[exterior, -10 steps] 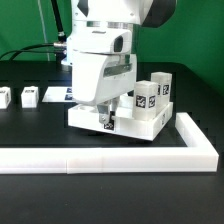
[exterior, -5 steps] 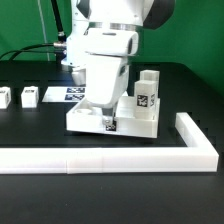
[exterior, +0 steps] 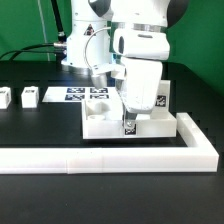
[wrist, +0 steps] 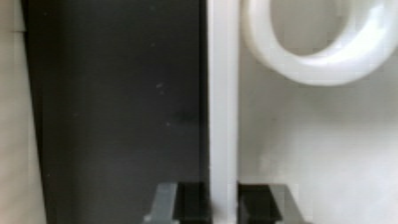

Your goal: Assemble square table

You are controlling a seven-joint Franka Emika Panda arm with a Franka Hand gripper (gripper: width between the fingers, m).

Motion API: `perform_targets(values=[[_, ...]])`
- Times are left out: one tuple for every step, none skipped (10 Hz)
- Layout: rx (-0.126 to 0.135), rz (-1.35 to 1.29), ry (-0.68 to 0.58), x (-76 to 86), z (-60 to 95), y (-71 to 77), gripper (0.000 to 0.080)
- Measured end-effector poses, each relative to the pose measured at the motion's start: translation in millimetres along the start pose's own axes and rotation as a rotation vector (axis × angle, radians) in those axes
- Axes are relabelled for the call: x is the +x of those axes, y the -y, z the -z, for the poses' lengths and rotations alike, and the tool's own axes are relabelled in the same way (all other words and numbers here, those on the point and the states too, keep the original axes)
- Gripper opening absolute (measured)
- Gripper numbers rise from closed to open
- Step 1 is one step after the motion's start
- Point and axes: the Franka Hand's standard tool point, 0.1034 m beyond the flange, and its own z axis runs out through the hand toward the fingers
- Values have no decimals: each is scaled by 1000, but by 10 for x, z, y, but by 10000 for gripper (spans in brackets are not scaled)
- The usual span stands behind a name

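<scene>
The square tabletop slab (exterior: 98,124) sits in the L-shaped rail's (exterior: 100,155) corner, just beside the rail's short arm. The gripper (exterior: 128,121) is clamped on the slab's rail-facing edge. In the wrist view, that thin white edge runs between the dark fingers (wrist: 175,203), with a round socket (wrist: 329,78) alongside. Two tagged legs stand on the slab. Two loose leg blocks (exterior: 29,96) wait far along the rail's long arm, and the marker board (exterior: 85,93) lies beyond the slab.

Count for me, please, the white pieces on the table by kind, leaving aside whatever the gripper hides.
Square slab: 1
Loose leg blocks: 2
Leg block showing on the slab: 1
L-shaped rail: 1
Marker board: 1
Total: 6
</scene>
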Motion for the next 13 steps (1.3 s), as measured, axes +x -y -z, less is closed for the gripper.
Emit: perform_targets(values=[[0, -1, 0, -3, -1, 1, 64], [0, 10, 1, -7, -3, 1, 64], [0, 15, 2, -10, -7, 3, 64], [-2, 99, 6, -3, -27, 15, 64], [6, 199, 16, 34, -29, -12, 64], [3, 262, 21, 69, -35, -44, 64], [5, 312, 26, 80, -54, -41, 64], [16, 369, 34, 77, -65, -23, 64], [17, 407, 38, 101, -57, -27, 64], [15, 449, 41, 105, -52, -29, 64], [18, 524, 47, 75, -62, -25, 63], [19, 571, 53, 52, -65, -25, 63], [20, 642, 60, 53, -66, -22, 63]])
